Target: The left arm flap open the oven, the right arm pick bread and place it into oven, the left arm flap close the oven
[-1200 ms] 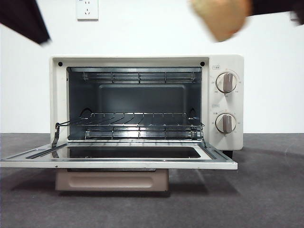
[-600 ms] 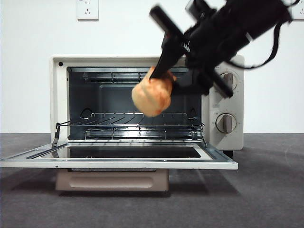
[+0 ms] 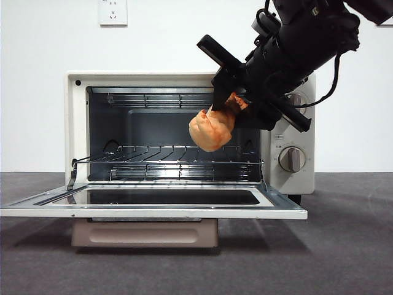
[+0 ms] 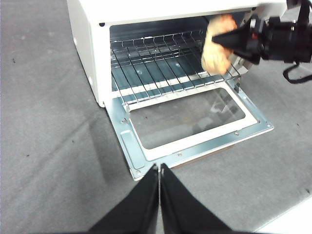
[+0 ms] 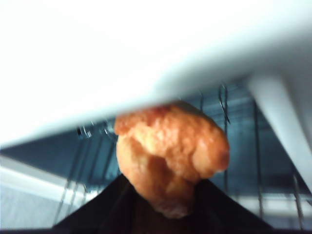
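The right gripper [image 3: 226,114] has its jaws clamped on the upper end of the bread [image 3: 210,130], so the orange lump hangs below them, clear of everything. That grip leaves the loaf's underside free to be set down. The arm slants down from high on the knob side, which keeps its bulk outside while the jaws and bread sit right at the mouth of the oven [image 3: 77,123], just under its top edge, as the right wrist view shows.

Below the bread lies the wire rack [image 3: 184,163], apart from it with air between; I'd judge the bread needs to go further in and lower before it is let go. Beneath that, the door [image 3: 153,212] lies flat open toward the table [image 3: 344,246], giving the arm room.

The left gripper [image 4: 159,170] waits well back from the door's front edge, jaws pressed together and holding nothing, out of the way yet placed, I'd guess, to flap the door up.
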